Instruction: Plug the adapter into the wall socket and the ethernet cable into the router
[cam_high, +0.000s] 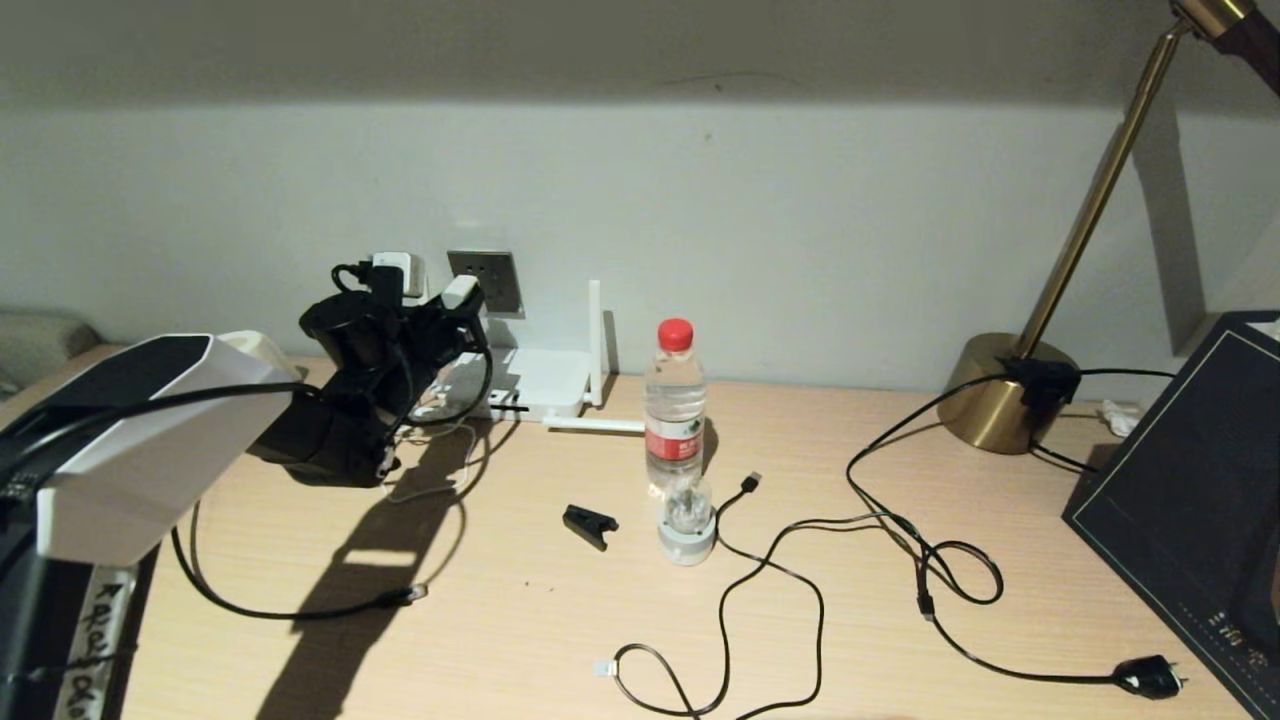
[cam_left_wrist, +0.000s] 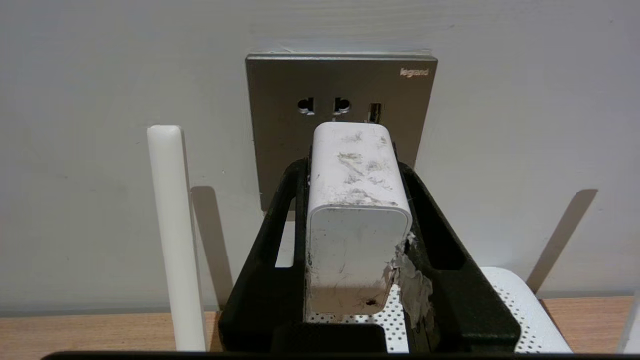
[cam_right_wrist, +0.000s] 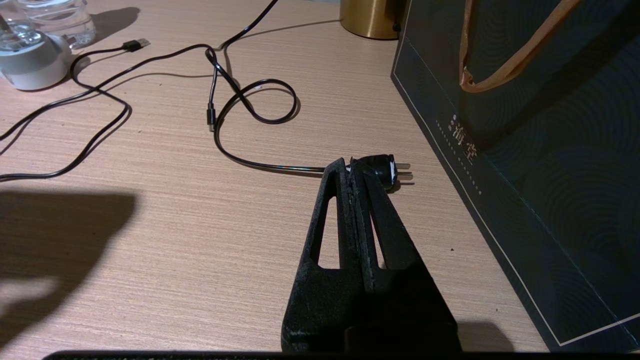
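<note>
My left gripper (cam_high: 450, 305) (cam_left_wrist: 354, 167) is raised at the back wall and shut on the adapter (cam_high: 461, 291) (cam_left_wrist: 356, 200), a scuffed white cube. The adapter's front end points at the grey wall socket (cam_high: 487, 280) (cam_left_wrist: 280, 85), just below its round holes; I cannot tell whether they touch. The white router (cam_high: 540, 385) (cam_left_wrist: 505, 300) sits under the socket, with two antennas (cam_high: 595, 335) (cam_left_wrist: 172, 235) upright. The ethernet cable (cam_high: 300, 612) lies on the table below the left arm, its plug (cam_high: 410, 595) free. My right gripper (cam_right_wrist: 350, 167) is shut on nothing, low over the table.
A water bottle (cam_high: 675, 400), a small white device (cam_high: 687, 535), a black clip (cam_high: 590, 525), a thin USB cable (cam_high: 752, 481) (cam_right_wrist: 136, 45) and a lamp cord with mains plug (cam_high: 1150, 678) (cam_right_wrist: 387, 170) lie mid-table. A brass lamp (cam_high: 1000, 390) and dark bag (cam_high: 1190, 510) (cam_right_wrist: 525, 150) stand right.
</note>
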